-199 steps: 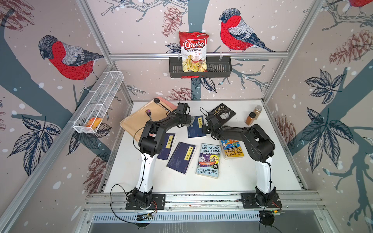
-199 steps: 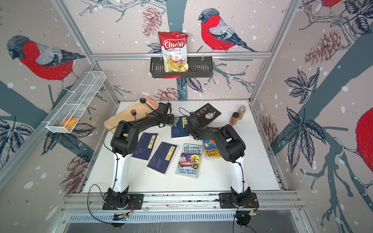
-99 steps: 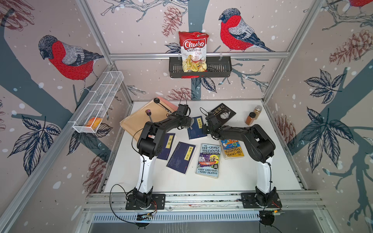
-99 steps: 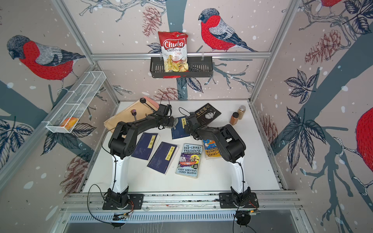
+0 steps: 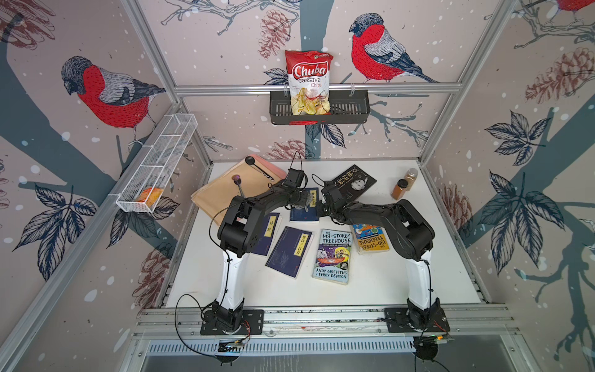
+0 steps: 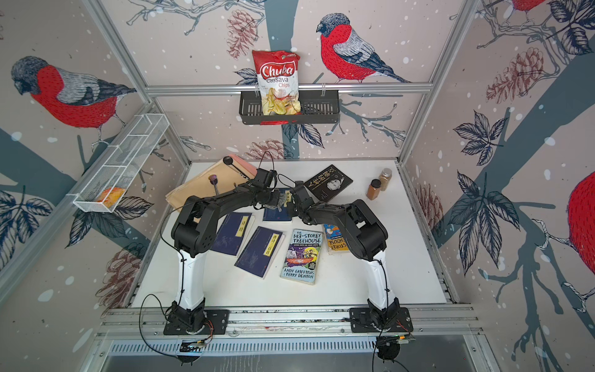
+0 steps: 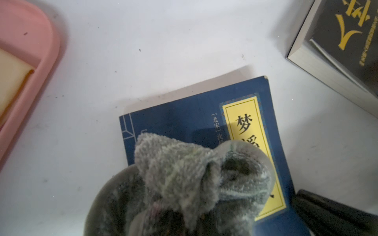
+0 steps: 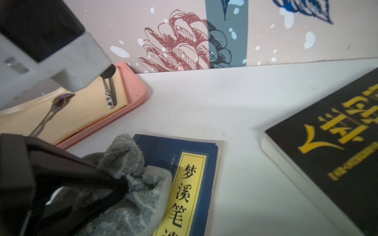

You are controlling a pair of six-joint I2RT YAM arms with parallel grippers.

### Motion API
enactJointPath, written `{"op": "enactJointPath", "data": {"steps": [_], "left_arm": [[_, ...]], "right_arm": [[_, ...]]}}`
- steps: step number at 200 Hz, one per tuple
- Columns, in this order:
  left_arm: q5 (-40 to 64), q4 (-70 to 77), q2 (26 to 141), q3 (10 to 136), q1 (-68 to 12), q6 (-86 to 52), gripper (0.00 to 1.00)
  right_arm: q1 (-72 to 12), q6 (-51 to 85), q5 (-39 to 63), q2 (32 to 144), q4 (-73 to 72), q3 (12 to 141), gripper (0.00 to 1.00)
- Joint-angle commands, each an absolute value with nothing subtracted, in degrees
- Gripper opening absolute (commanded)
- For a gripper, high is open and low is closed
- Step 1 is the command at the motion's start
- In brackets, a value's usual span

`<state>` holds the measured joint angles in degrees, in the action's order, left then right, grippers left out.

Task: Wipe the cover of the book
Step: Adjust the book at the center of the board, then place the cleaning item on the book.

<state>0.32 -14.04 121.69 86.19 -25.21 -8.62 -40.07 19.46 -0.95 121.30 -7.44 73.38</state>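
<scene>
Grey cloth (image 7: 184, 175) is clenched in the left gripper (image 8: 114, 183) and pressed onto the blue book (image 7: 194, 110). That book lies at the back middle of the white table (image 5: 370, 283), between a pink tray (image 7: 30, 61) and a black book (image 7: 347, 40). Right gripper (image 5: 323, 204) sits with jaws closed at the blue book's edge.

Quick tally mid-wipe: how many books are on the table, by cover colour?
Dark blue books: 3
Black book: 1
Colourful Treehouse paperbacks: 2
Total: 6

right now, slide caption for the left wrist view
Grey cloth on the cover of the blue book, overlapping its yellow title label; pink tray and black book nearby.
</scene>
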Motion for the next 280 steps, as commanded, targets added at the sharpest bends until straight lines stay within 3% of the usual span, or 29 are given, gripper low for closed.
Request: {"op": "enactJointPath", "data": {"steps": [1,30,75,111,146,168,243,280], "left_arm": [[1.5,-15.7,120.0,85.3,-24.6,-8.6,0.00],[1.8,-15.5,118.2,84.4,-24.4,-8.6,0.00],[2.7,-14.5,118.1,84.7,-24.4,-8.9,0.00],[2.7,-15.5,119.2,85.2,-24.4,-8.8,0.00],[4.0,-14.5,116.3,83.8,-24.5,-8.7,0.48],[5.4,-14.5,114.3,84.0,-24.4,-8.6,0.60],[10.8,-13.5,112.0,88.8,-25.6,-9.3,0.64],[10.0,-20.9,115.3,93.5,-26.3,-9.6,0.66]], "right_arm": [[-41.0,19.6,5.6,121.8,2.3,72.9,0.09],[-39.5,20.3,5.2,117.7,-0.3,69.9,0.17],[-29.9,21.0,6.7,109.4,-1.4,65.4,0.42],[-25.4,20.2,5.9,107.9,0.5,65.2,0.48],[-21.2,21.9,4.9,107.8,0.7,65.7,0.53],[-17.4,23.2,5.3,109.3,1.8,67.5,0.55],[-12.7,23.9,5.6,113.1,1.6,70.0,0.57],[-12.5,23.2,5.9,113.1,1.1,69.5,0.57]]}}
